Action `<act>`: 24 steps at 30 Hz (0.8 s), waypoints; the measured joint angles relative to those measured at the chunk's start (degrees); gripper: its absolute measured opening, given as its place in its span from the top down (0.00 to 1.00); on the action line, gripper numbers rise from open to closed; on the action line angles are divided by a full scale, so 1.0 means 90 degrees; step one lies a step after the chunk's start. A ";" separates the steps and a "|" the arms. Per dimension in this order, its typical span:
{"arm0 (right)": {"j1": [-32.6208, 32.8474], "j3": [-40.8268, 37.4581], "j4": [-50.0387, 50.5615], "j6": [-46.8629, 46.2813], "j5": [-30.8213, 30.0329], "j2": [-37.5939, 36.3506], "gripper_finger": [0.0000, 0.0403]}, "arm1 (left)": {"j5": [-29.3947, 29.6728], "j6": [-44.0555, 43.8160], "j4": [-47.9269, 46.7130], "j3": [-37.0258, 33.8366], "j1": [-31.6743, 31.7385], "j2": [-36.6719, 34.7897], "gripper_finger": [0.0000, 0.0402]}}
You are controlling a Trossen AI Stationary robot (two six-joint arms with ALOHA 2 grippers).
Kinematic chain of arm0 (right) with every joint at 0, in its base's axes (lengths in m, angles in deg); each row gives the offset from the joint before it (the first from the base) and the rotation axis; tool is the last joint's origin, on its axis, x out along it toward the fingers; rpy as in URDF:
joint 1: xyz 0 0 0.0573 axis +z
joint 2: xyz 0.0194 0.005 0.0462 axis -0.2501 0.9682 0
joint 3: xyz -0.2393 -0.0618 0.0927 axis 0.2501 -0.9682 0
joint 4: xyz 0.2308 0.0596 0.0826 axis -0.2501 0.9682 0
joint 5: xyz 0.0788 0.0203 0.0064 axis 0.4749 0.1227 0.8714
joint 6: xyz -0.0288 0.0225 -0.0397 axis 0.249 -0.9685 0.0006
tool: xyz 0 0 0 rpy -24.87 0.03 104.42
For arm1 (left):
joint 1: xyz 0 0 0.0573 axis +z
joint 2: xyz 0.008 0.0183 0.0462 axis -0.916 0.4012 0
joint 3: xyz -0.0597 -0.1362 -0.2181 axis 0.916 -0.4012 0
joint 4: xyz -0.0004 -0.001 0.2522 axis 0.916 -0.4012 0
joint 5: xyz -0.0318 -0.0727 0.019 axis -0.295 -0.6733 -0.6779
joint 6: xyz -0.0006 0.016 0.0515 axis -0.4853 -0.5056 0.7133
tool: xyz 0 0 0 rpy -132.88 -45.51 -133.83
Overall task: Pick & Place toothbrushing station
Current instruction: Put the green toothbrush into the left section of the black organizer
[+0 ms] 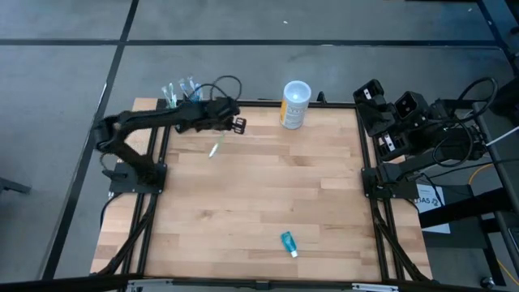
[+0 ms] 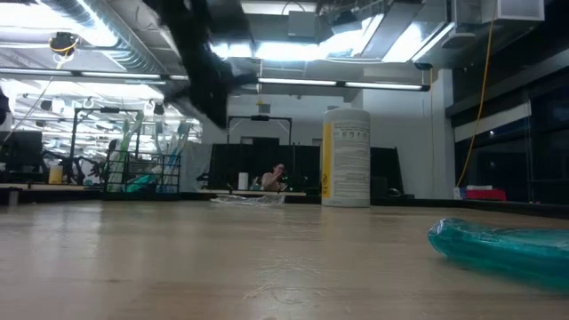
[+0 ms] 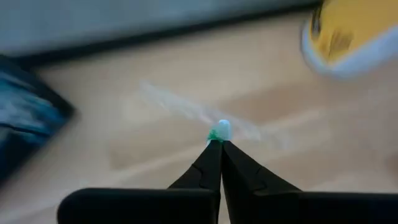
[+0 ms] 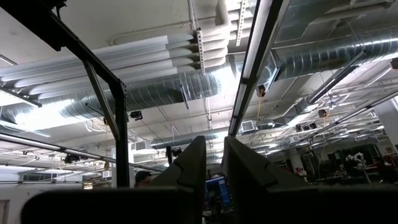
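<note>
The toothbrushing station (image 1: 180, 92), a small dark block with clear and teal toothbrushes standing in it, sits at the table's far left corner. A clear toothbrush (image 1: 216, 148) with a green-and-white middle lies flat on the wood a little nearer than that. My left gripper (image 1: 238, 125) hangs shut above the table beside this toothbrush. In the left wrist view the toothbrush's green-and-white part (image 3: 220, 130) shows just past the shut fingertips (image 3: 219, 144). My right gripper (image 4: 214, 163) points up at the ceiling by the table's right edge, slightly open, with nothing between its fingers.
A white-and-yellow cup (image 1: 295, 104) stands upright at the far edge, right of my left gripper. A teal tube (image 1: 289, 243) lies near the front edge. My right arm (image 1: 405, 122) is folded at the table's right side.
</note>
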 joint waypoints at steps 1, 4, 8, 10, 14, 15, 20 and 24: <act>-0.0001 0.0000 0.0005 0.0008 0.0014 0.0000 0.85 | 0.0381 -0.0086 -0.0125 0.0000 -0.0100 -0.0242 1.00; -0.0002 0.0000 0.0046 0.0096 0.0060 0.0000 0.85 | 0.1707 -0.0574 -0.0780 0.0002 -0.0438 -0.0897 1.00; 0.0000 0.0000 0.0044 0.0137 0.0131 0.0000 0.85 | 0.3721 -0.1714 -0.1684 0.0003 -0.1091 -0.1625 1.00; 0.0000 0.0000 0.0046 0.0140 0.0131 0.0000 0.85 | 0.4740 -0.2107 -0.1925 0.0001 -0.1455 -0.1896 1.00; -0.0002 0.0000 0.0046 0.0134 0.0131 0.0000 0.85 | 0.6355 -0.2457 -0.1962 -0.0324 -0.2051 -0.2283 1.00; 0.0000 0.0000 0.0044 0.0108 0.0131 0.0000 0.85 | 0.6585 -0.2650 -0.1956 -0.0458 -0.2132 -0.2349 1.00; 0.0000 0.0000 0.0044 -0.0106 0.0131 0.0000 0.85 | 0.7303 -0.3643 -0.2043 -0.1319 -0.2100 -0.2632 1.00; -0.0002 0.0000 0.0044 -0.0246 0.0128 -0.0002 0.85 | 0.7678 -0.4009 -0.2076 -0.1844 -0.1723 -0.2796 1.00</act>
